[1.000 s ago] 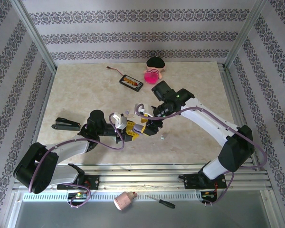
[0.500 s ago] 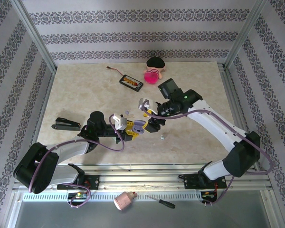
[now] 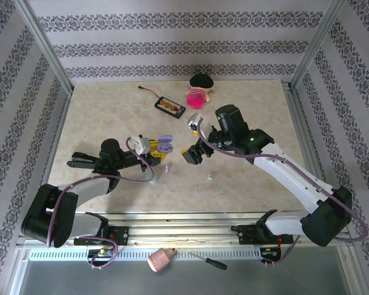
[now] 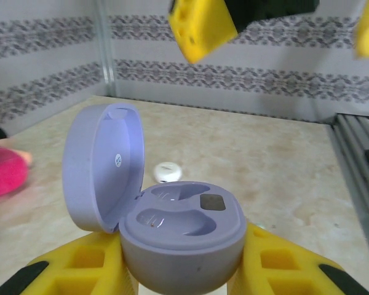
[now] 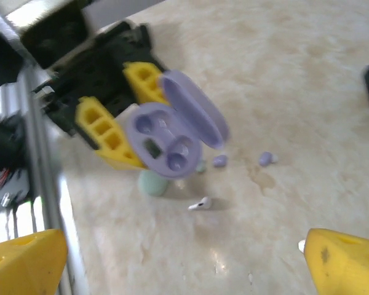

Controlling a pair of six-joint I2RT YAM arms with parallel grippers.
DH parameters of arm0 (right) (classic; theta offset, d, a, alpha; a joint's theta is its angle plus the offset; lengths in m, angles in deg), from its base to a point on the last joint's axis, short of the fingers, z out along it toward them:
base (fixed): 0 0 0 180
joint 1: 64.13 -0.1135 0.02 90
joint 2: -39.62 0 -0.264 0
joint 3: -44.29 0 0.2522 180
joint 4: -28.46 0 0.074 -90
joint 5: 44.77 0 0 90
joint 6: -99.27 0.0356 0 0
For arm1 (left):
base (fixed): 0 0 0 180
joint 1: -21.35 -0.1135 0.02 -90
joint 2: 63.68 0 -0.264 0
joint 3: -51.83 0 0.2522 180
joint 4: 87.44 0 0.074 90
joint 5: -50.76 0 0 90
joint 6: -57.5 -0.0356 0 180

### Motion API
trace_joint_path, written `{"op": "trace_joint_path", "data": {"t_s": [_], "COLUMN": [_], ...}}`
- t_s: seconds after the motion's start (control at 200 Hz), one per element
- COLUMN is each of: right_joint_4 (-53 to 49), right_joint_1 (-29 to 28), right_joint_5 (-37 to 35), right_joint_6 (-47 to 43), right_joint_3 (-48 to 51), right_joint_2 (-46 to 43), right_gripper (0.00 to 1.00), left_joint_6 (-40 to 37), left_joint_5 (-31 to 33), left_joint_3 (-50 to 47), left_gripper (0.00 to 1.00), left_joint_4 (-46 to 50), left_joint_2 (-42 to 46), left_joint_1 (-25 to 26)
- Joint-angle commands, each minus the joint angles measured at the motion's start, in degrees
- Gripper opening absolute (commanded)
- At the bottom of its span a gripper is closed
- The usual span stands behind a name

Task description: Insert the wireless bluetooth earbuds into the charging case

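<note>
My left gripper is shut on the base of a lavender charging case, held off the table with its lid swung open. Both wells in the base are empty. Yellow fingers press the base from both sides. My right gripper hangs open and empty just right of the case, its fingertips far apart. On the table below lie two lavender earbuds and a white earbud. A mint green rounded piece sits under the case.
A small white rounded piece lies on the table beyond the case. At the back are a black flat device, a pink object and a thin cable. A black stapler lies at the left.
The right gripper has opened wide and drawn back up and right from the case. The left arm has carried the open case to the left and farther from the front edge.
</note>
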Motion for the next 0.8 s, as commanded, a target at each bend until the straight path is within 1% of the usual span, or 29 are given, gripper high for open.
{"op": "trace_joint_path", "data": {"t_s": [0.0, 0.06, 0.095, 0.14, 0.2, 0.245, 0.36, 0.455, 0.56, 0.64, 0.794], "right_joint_4": [11.93, 15.92, 17.02, 17.68, 18.40, 18.51, 17.39, 16.27, 14.64, 13.95, 12.04], "right_joint_1": [0.74, 0.69, 0.42, -0.24, -1.23, -1.79, -2.23, -2.70, -3.58, -3.99, -4.06], "right_joint_5": [-9.24, -10.85, -11.01, -13.32, -16.16, -17.55, -18.38, -18.23, -17.41, -16.45, -13.28], "right_joint_6": [12.91, 17.77, 19.17, 20.70, 22.66, 23.64, 25.11, 25.39, 24.52, 23.88, 23.59], "right_joint_3": [5.27, 6.86, 7.13, 6.97, 6.41, 5.51, 1.80, -2.02, -7.14, -11.17, -19.68], "right_joint_2": [0.10, 1.60, 2.84, 4.42, 7.28, 9.93, 17.23, 22.83, 28.77, 33.29, 41.61], "right_gripper": [0.98, 0.98, 0.98, 0.98, 0.95, 0.90, 0.83, 0.76, 0.72, 0.70, 0.70], "left_joint_6": [1.47, 2.37, 3.13, 4.11, 5.41, 6.22, 8.44, 10.46, 12.07, 12.78, 14.39], "left_joint_5": [-0.90, -1.09, -1.46, -1.94, -2.47, -2.63, -2.91, -2.98, -3.25, -3.51, -3.97], "left_joint_3": [0.48, 0.55, 0.52, 0.48, 0.31, 0.01, -0.94, -1.76, -2.52, -2.70, -3.03], "left_gripper": [0.14, 0.15, 0.14, 0.14, 0.15, 0.14, 0.15, 0.14, 0.15, 0.14, 0.14], "left_joint_4": [-5.85, -7.17, -8.32, -9.86, -12.03, -13.57, -18.05, -21.57, -24.56, -25.86, -28.42], "left_joint_2": [-0.75, -1.34, -1.90, -2.45, -3.20, -3.70, -4.79, -5.61, -6.42, -6.89, -7.32], "left_joint_1": [-3.42, -5.55, -6.82, -8.30, -10.03, -11.05, -13.10, -14.51, -15.88, -16.52, -17.07]}}
